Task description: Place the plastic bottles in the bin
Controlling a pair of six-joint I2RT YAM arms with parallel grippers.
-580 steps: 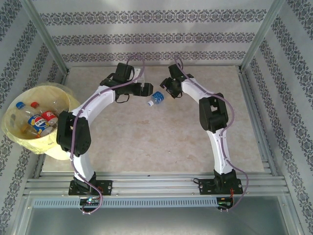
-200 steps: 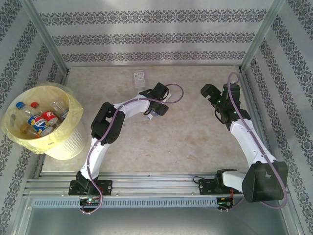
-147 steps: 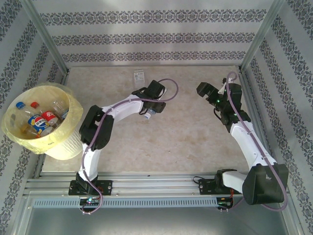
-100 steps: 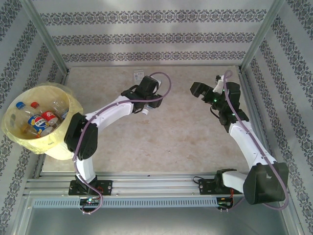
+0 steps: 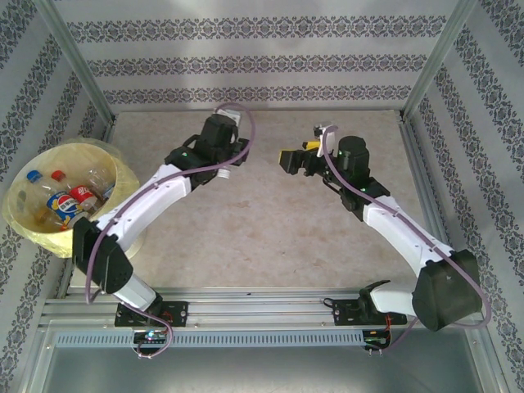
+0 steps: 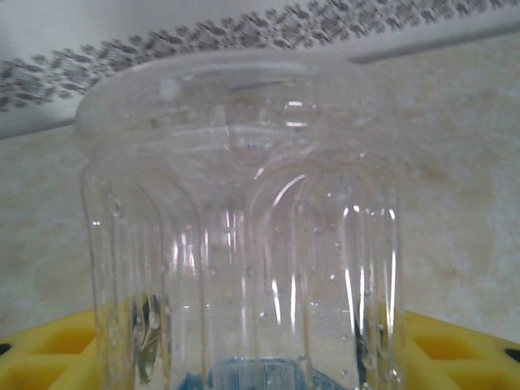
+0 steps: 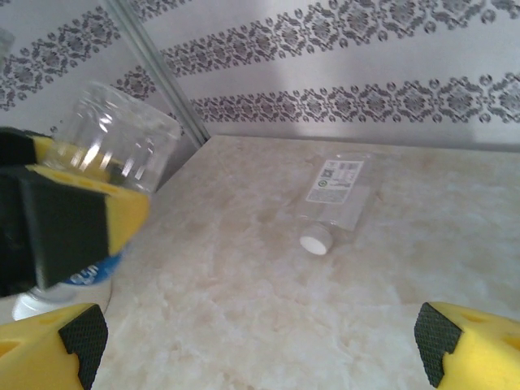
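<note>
A: Left gripper (image 5: pixel 223 160), state?
B: Clamped on a small clear ribbed plastic bottle (image 6: pixel 244 244) with a blue label and white cap, a yellow finger (image 6: pixel 49 357) on either side of it. Cap end down, base up, tilted.
A: Where is it?
B: Over the far middle of the beige marbled tabletop (image 5: pixel 270 237), well apart from the bin. The cap is well clear of the surface.
A: Bin?
B: Large round pale-yellow plastic bin (image 5: pixel 82 146) with a thin yellow liner, at the table's left side. Several bottles (image 5: pixel 61 201) lie inside: blue cap, red cap, red and blue labels.
A: Right gripper (image 5: pixel 288 160)?
B: Jaws spread wide, nothing between them. It's near the left one and facing it.
A: Anything else loose?
B: One flattish clear plastic bottle (image 7: pixel 337 191) with a white cap and white label. It lies on its side on the table near the back wall, beyond the held one.
</note>
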